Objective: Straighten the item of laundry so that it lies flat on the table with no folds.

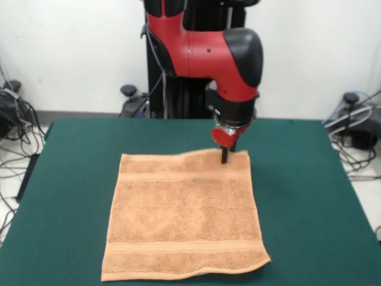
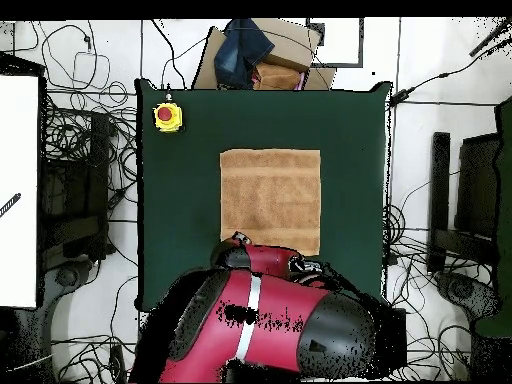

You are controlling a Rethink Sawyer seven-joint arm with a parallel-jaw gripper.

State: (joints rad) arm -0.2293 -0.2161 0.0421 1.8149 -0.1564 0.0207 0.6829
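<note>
Peach-orange towel (image 1: 184, 217) lies spread flat, near the middle of the green table (image 1: 309, 196), woven bands crossing it near two edges. Red arm's tool (image 1: 225, 156) touches the towel's far right corner; its opening cannot be told.

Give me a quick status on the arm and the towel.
Gripper down at towel's far corner, jaws unreadable. Towel spread flat on table, no folds showing. Nothing in the way.

Bright, even light falls from above. The towel (image 1: 183, 217) casts only faint shadows on the worktop (image 1: 309, 196). Both views look slightly soft.
</note>
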